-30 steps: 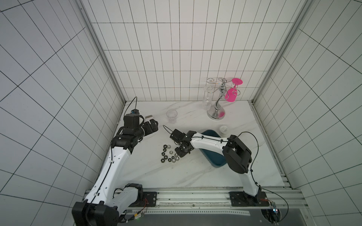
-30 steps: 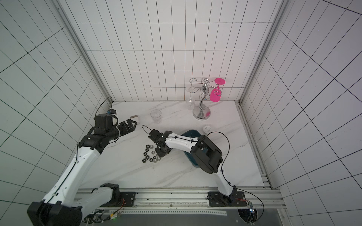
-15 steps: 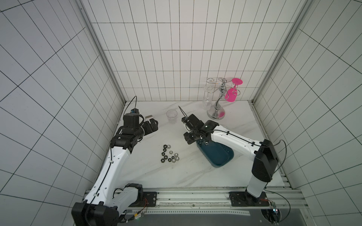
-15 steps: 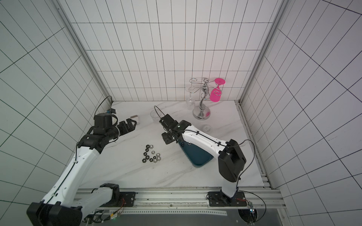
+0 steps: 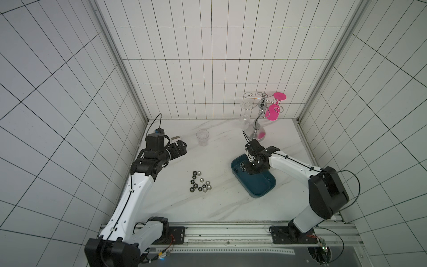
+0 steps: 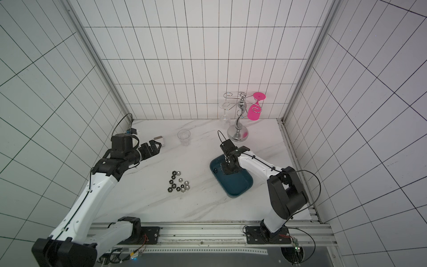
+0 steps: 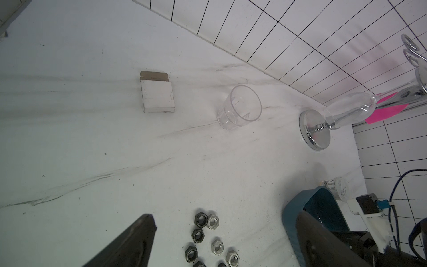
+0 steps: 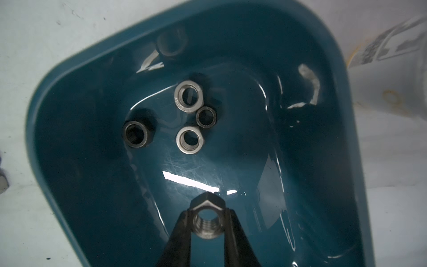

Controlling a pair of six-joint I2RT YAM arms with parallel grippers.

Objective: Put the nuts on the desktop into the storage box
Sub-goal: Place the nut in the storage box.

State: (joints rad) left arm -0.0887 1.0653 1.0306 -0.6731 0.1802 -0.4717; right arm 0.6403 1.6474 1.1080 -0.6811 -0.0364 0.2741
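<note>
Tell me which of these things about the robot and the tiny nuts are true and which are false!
1. The right end effector grips a silver nut above the storage box. True.
2. The storage box has nothing lying in it. False: four nuts lie on its floor, two silver and two black.
3. The left end effector is shut on a nut. False: it is open and holds nothing.
4. A bunch of nuts lies on the desktop. True.
5. The clear cup has tipped onto its side. False: it stands upright.
</note>
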